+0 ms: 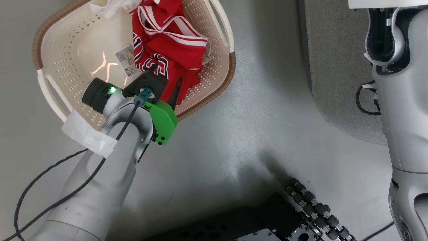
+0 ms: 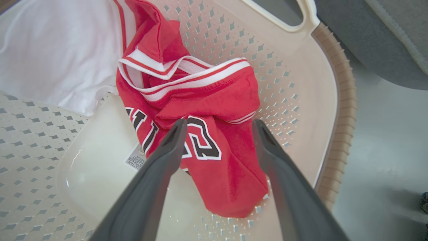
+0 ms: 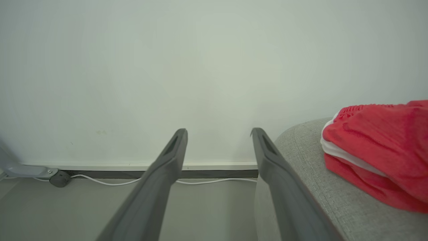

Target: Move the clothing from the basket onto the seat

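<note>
Left gripper [image 2: 219, 124] hangs wide open and empty inside the basket [image 2: 339, 110], fingers poised over the red jersey [image 2: 200, 97] heaped against the basket's wall. Right gripper [image 3: 219, 132], equally wide and empty, is away from the basket beside the sofa [image 3: 307, 174], where another red garment [image 3: 378, 150] lies.

- The basket [image 2: 301, 100] was cream perforated plastic, glossy on its floor, with a brown woven-look rim.
- The jersey [image 2: 217, 97] was soft, matt red cloth with white trim.
- The sofa [image 3: 307, 187] was coarse grey woven fabric.
- The floor [image 1: 234, 134] was smooth and faintly shiny.
</note>
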Available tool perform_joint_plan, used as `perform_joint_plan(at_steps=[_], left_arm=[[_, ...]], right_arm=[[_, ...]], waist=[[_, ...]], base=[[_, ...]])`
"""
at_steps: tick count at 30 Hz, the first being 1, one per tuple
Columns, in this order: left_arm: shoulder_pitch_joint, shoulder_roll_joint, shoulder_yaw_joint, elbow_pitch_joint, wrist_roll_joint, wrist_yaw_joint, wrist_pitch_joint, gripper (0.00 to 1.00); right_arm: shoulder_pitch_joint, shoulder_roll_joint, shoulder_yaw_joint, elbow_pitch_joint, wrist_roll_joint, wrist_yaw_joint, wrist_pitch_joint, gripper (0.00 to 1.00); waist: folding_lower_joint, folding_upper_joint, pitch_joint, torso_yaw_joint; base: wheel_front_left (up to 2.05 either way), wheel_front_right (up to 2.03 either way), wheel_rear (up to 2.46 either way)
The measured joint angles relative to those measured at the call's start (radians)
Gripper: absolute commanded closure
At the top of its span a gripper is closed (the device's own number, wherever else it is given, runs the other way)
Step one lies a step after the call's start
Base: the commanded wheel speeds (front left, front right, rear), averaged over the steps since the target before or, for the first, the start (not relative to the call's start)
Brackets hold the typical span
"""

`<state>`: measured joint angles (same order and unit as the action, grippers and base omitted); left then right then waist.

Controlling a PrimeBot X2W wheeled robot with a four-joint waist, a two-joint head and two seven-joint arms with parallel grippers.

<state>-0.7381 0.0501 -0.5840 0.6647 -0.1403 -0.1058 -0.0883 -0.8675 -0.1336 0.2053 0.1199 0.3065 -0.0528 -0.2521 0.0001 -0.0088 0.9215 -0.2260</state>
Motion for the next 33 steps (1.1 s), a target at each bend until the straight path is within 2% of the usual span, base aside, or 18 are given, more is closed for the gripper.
perform_joint_plan(at_steps=[12,19,32,33], left_arm=[[-0.066,0.035,0.016,0.092,0.023,-0.003,0.004,0.00],[-0.098,0.055,0.028,0.151,0.041,0.027,0.004,0.00],[-0.152,0.057,0.028,0.233,0.049,0.037,0.016,0.00],[-0.154,0.057,0.026,0.237,0.049,0.037,0.016,0.19]], right_arm=[[-0.036,0.023,0.008,0.011,0.000,0.009,-0.002,0.00],[-0.037,0.030,0.003,0.021,-0.004,0.010,-0.003,0.00],[-0.048,0.046,-0.001,0.016,-0.009,0.018,-0.003,0.00],[-0.048,0.046,-0.002,0.016,-0.010,0.020,-0.003,0.00]], waist=[[0.0000,0.0000,0.048,-0.043],[0.0000,0.0000,0.066,-0.056],[0.0000,0.0000,0.091,-0.075],[-0.0001,0.0000,0.092,-0.076]], base=[[0.00,0.00,0.00],[0.00,0.00,0.00],[0.00,0.00,0.00],[0.00,0.00,0.00]])
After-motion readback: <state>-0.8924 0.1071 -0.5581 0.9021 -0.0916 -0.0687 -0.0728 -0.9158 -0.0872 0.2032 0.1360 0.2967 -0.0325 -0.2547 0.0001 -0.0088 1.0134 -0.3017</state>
